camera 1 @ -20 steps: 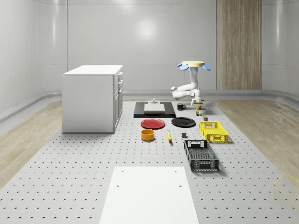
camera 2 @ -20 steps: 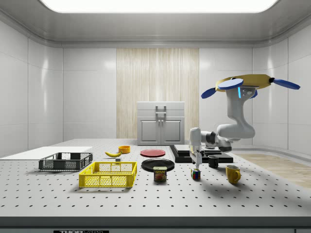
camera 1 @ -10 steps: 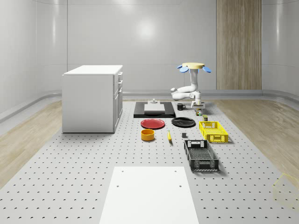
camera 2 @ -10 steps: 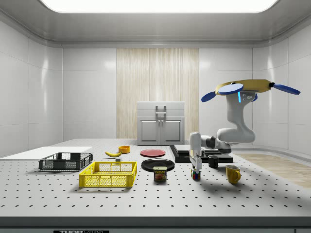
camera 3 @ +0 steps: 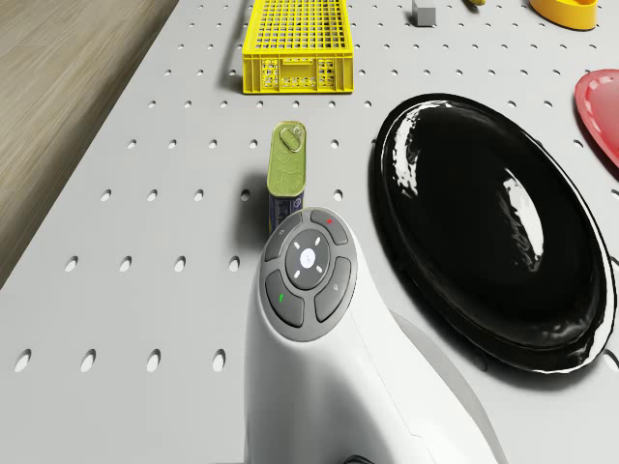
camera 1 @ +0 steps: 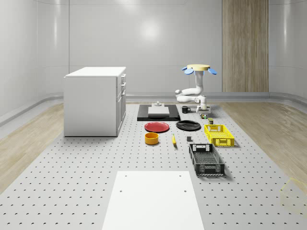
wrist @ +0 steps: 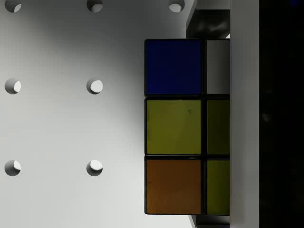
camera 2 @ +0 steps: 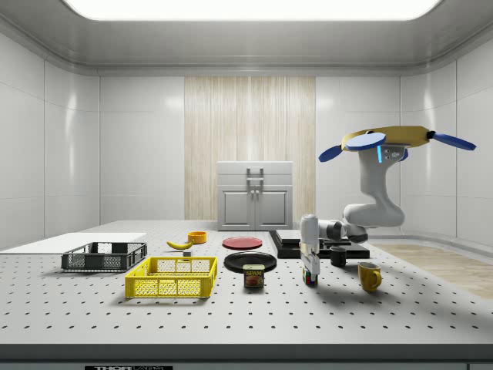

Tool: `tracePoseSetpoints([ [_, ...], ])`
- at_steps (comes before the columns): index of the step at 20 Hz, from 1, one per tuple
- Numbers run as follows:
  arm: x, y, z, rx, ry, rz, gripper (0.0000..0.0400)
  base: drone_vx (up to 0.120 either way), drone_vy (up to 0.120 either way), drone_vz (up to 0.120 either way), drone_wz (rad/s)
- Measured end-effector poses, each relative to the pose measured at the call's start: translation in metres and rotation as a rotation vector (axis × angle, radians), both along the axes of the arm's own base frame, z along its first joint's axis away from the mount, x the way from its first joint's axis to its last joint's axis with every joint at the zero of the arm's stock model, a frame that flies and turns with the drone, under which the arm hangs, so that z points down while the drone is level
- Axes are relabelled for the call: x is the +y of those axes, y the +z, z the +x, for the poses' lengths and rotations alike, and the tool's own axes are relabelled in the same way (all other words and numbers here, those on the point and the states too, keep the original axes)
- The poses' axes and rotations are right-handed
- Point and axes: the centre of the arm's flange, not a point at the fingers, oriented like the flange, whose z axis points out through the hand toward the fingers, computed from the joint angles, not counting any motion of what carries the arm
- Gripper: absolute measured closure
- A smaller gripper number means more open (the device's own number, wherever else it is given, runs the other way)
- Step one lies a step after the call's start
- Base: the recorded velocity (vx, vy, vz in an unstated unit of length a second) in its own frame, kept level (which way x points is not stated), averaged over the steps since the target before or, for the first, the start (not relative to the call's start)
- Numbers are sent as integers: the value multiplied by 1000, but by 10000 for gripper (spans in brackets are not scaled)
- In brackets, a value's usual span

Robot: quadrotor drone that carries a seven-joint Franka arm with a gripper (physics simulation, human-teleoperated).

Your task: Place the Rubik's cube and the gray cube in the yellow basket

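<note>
The Rubik's cube [camera 2: 310, 278] stands on the table between a tin can and a yellow mug. Close up, the Rubik's cube [wrist: 173, 128] shows blue, yellow and orange tiles. My gripper [camera 2: 310, 264] points straight down and sits right on top of it. From above, the gripper [camera 1: 204, 112] is at the table's far right. The drone [camera 2: 393, 139] hovers beyond the cube, over the far right of the table. The yellow basket [camera 1: 219, 134] stands nearer the camera than the cube. The small gray cube [camera 1: 189, 139] lies to its left in the whole-scene view, apart from it.
A tin can [camera 3: 287, 164] lies between the arm and the yellow basket [camera 3: 295, 43]. A black plate [camera 3: 484, 222], a red plate [camera 1: 157, 127], an orange bowl [camera 1: 151, 138] and a banana [camera 1: 173, 140] are nearby. A black basket [camera 1: 206, 159], a yellow mug [camera 2: 369, 276] and a cabinet [camera 1: 96, 100] also stand here.
The drone has sunk a little and the arm has lowered the gripper onto the Rubik's cube. The cube has not moved.
</note>
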Motion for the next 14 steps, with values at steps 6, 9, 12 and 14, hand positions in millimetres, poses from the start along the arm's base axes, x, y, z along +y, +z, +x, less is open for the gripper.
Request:
tracePoseSetpoints([
  [6,0,3,0,0,0,0,25,0,0,0,0],
  [9,0,3,0,0,0,0,52,0,0,0,0],
  [12,0,3,0,0,0,0,64,0,0,0,0],
  [14,0,4,0,0,0,0,68,0,0,0,0],
])
